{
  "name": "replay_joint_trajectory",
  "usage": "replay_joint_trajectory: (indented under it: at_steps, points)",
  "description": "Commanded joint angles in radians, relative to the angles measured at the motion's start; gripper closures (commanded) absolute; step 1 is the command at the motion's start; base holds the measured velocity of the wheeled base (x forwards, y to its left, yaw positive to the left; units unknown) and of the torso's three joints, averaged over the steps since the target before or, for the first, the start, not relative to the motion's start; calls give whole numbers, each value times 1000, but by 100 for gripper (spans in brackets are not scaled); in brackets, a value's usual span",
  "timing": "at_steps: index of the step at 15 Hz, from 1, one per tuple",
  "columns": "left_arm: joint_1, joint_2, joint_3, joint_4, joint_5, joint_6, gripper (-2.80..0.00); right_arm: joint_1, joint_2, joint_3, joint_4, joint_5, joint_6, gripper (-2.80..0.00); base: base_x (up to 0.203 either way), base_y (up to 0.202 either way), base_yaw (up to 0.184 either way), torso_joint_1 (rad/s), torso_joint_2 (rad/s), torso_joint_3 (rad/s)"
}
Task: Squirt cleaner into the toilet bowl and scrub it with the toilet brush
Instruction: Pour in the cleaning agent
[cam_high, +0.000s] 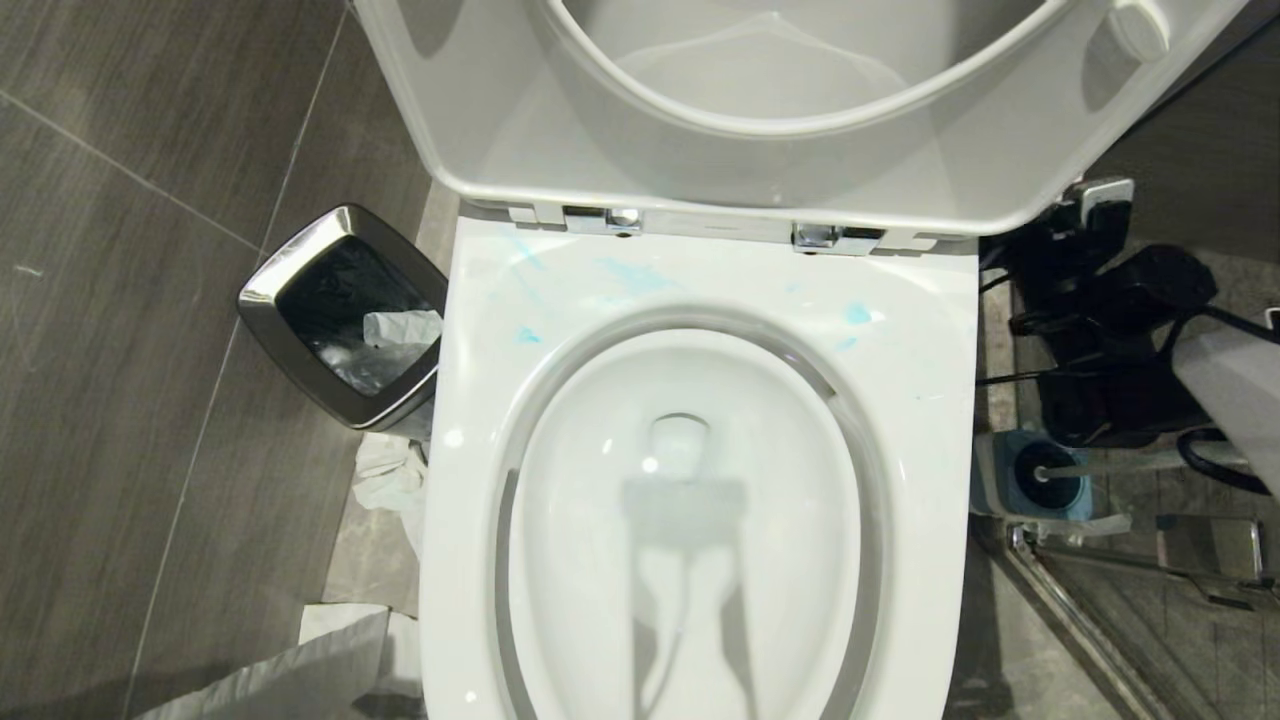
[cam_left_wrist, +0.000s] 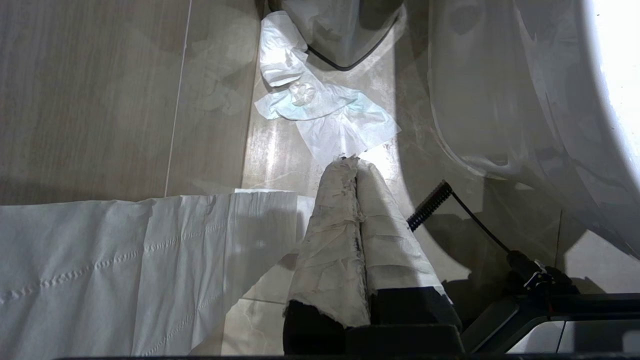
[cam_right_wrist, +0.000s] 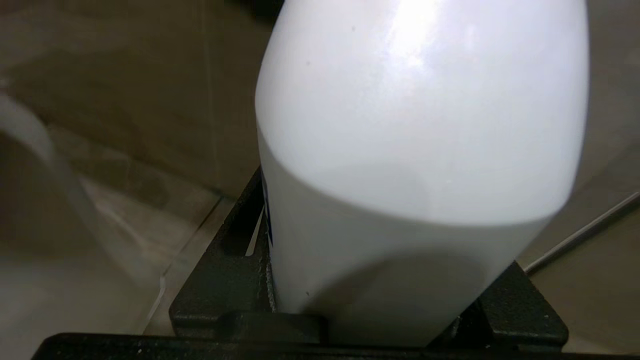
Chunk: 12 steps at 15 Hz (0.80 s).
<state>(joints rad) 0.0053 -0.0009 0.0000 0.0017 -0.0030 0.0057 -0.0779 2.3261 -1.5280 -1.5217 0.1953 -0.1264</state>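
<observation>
The toilet bowl (cam_high: 930, 400) fills the middle of the head view, its seat and lid raised. Pale blue smears of cleaner (cam_high: 635, 275) mark the back of the rim. The toilet brush (cam_high: 1038, 475) stands with its black head in a blue holder on the floor to the right of the bowl. In the right wrist view, my right gripper (cam_right_wrist: 390, 280) is shut on a smooth white plastic bottle (cam_right_wrist: 420, 125), one black jaw on each side of it. My right arm (cam_high: 1110, 330) shows dark beside the bowl. My left gripper (cam_left_wrist: 352, 165) is shut and empty, its fingers wrapped in white covering, low by the floor.
A steel-rimmed bin (cam_high: 345, 310) stands left of the toilet, with crumpled tissue (cam_high: 390, 480) on the floor by it. A white paper sheet (cam_left_wrist: 125, 265) hangs beside my left gripper. Cables and a metal frame (cam_high: 1100, 610) crowd the floor at the right.
</observation>
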Motion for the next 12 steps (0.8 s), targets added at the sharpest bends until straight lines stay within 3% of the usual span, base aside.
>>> replay_joint_trajectory:
  at_steps: [1,9,12]
  points:
    - [1,1,2,0,0,0,0,-20,-193,139,-8,3,0,0,0,0,0,0,0,0]
    - [1,1,2,0,0,0,0,-32,-680,548,-2,5,28,0,0,0,0,0,0,0]
    - [1,1,2,0,0,0,0,-32,-938,674,160,1,35,0,0,0,0,0,0,0]
